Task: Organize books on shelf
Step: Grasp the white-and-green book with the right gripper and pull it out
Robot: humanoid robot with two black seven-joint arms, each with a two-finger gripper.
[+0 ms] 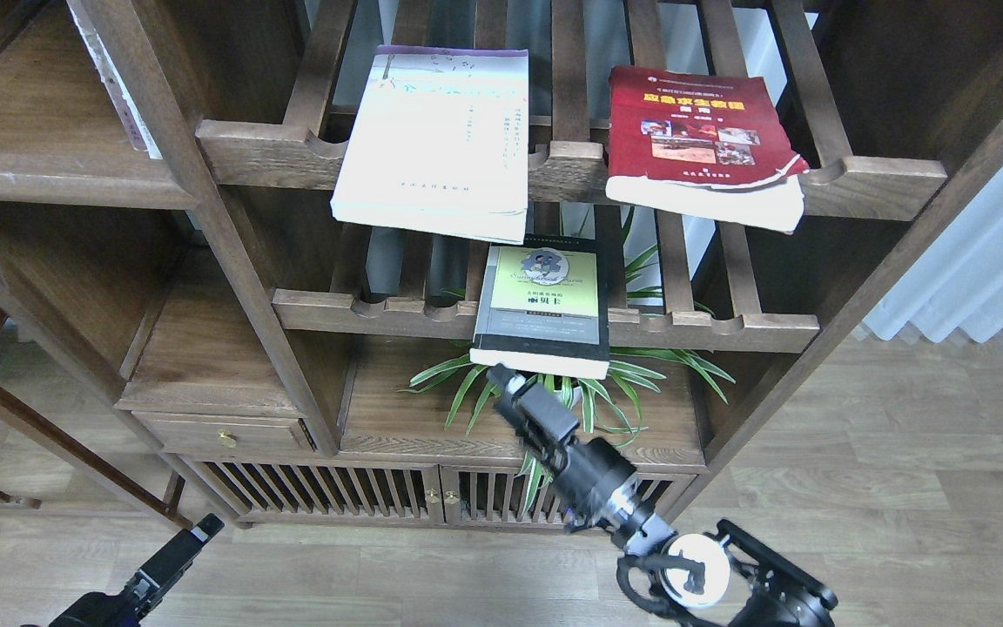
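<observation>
Although three books lie on the slatted racks, the black-grey book (541,300) matters now: it overhangs the lower rack's rail (362,313), long axis running away from the robot, just above and beyond the right end effector (501,378). Whether those fingers are parted or grip its near edge I cannot tell. The left end effector (202,528) hangs well apart, low.

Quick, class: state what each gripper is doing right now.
Left gripper: low by the floor, holding nothing; open or shut cannot be told.
Right gripper: at the black-grey book's front edge; grip cannot be told.
</observation>
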